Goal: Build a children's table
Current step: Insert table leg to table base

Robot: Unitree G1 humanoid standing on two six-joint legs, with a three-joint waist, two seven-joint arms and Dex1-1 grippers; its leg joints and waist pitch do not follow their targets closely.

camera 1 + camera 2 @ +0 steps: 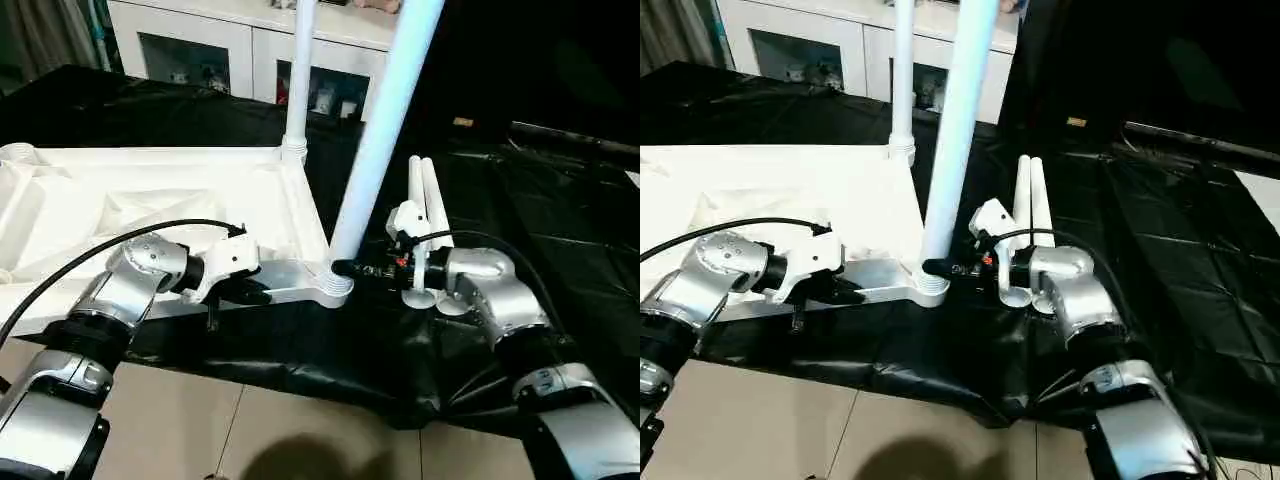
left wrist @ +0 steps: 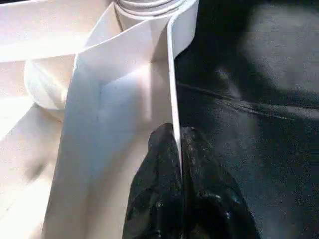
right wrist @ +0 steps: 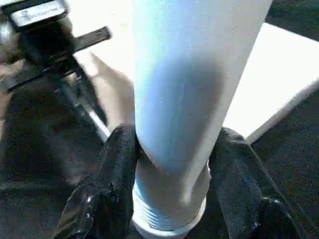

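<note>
We count one tabletop [image 1: 150, 200], lying underside up on the black-sheeted bench [image 1: 560, 230], its ribs and corner sockets facing up. Its long axis runs across our view, from the robot's left toward centre.

We count four tube legs. Two stand in sockets along the tabletop's right-hand end: the far leg [image 1: 300, 70] rises nearly upright from the far corner socket, and the near leg [image 1: 385, 130] rises from the near corner socket [image 1: 333, 285], leaning away from us and to the robot's right, so its top end points up and rightward. Two spare legs [image 1: 425, 200] lie flat on the bench just right of the tabletop, side by side and touching, long axes pointing away from us.

Two hands are in view. The left hand [image 2: 177, 149] is pinched narrow on the thin wall of the tabletop's near edge, one finger on either side of it, a little left of the near socket. The right hand [image 3: 172, 169] reaches in from the right and holds the near leg at its base, just above the threaded end, its fingers [image 3: 107, 184] pressed to either side of the tube.

Beyond the bench stands one white cabinet [image 1: 230, 45] with glass doors.
</note>
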